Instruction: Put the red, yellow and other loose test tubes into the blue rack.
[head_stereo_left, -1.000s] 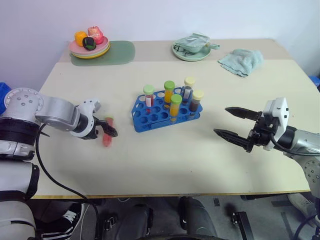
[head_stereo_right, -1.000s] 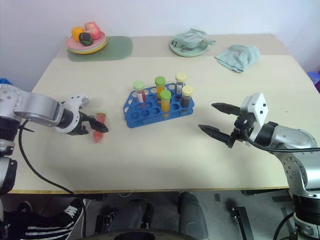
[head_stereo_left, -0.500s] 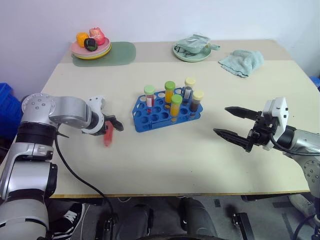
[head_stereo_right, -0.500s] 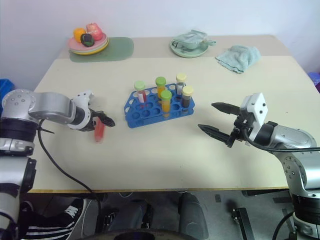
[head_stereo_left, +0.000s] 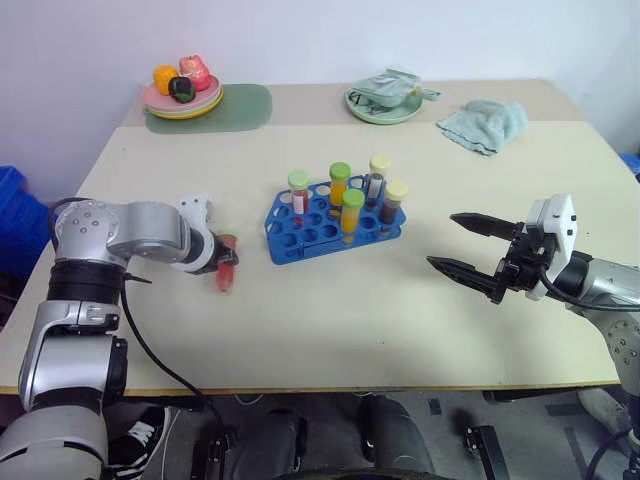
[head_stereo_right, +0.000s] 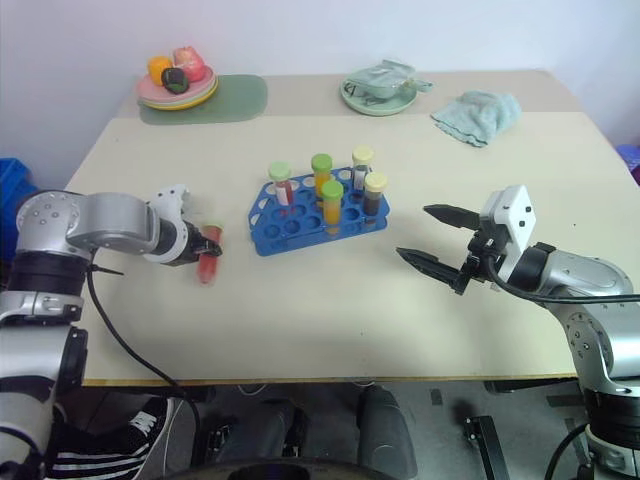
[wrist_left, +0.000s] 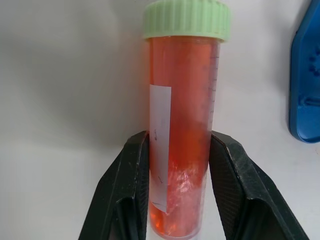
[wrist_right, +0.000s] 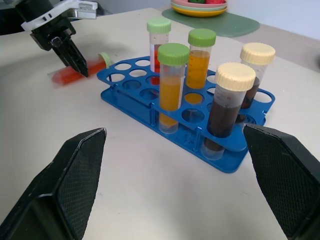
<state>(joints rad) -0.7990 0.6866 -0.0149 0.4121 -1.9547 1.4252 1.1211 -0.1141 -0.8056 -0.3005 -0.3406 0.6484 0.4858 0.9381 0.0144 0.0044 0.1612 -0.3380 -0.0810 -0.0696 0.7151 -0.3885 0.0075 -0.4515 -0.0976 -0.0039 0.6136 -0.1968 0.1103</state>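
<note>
Now the left end effector (wrist_left: 172, 200) has its two fingers pressed against the sides of the red test tube (wrist_left: 181, 145), which lies on the counter (head_stereo_left: 330, 310) at about nine o'clock from the blue rack (head_stereo_left: 330, 225), near it but apart. Five capped tubes stand upright in that rack. At roughly four o'clock from the rack, well apart, the right end effector (head_stereo_left: 470, 250) hovers with its fingers spread wide, holding nothing.
</note>
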